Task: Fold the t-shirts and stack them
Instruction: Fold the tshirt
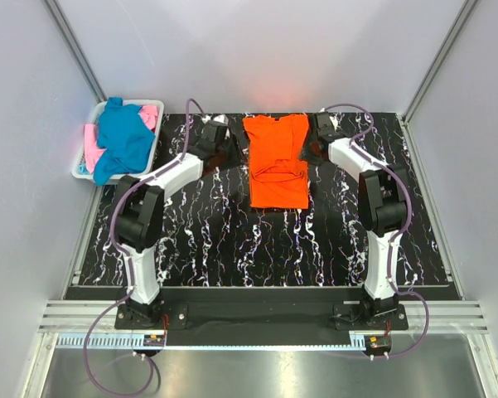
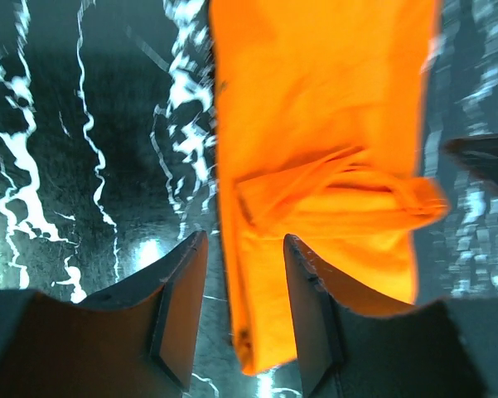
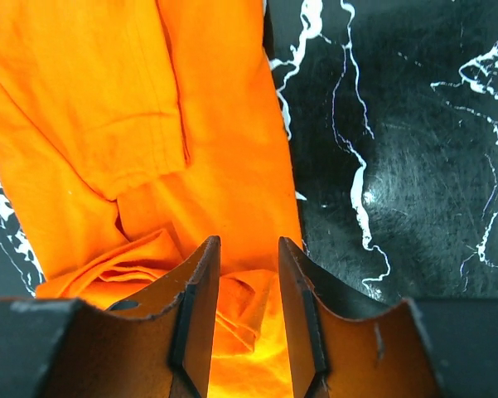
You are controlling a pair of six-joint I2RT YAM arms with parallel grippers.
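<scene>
Partly folded orange t-shirt [image 1: 278, 162] on the counter [image 1: 224, 249]; left gripper [image 2: 245, 249] and right gripper [image 3: 249, 245] flank its far end, open and empty (likely poised for another fold).

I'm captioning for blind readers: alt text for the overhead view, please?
A partly folded orange t-shirt lies at the far middle of a black marbled table, flanked by the left pincer and right pincer. A white basket at far left holds a crumpled teal t-shirt and a pink t-shirt.
</scene>
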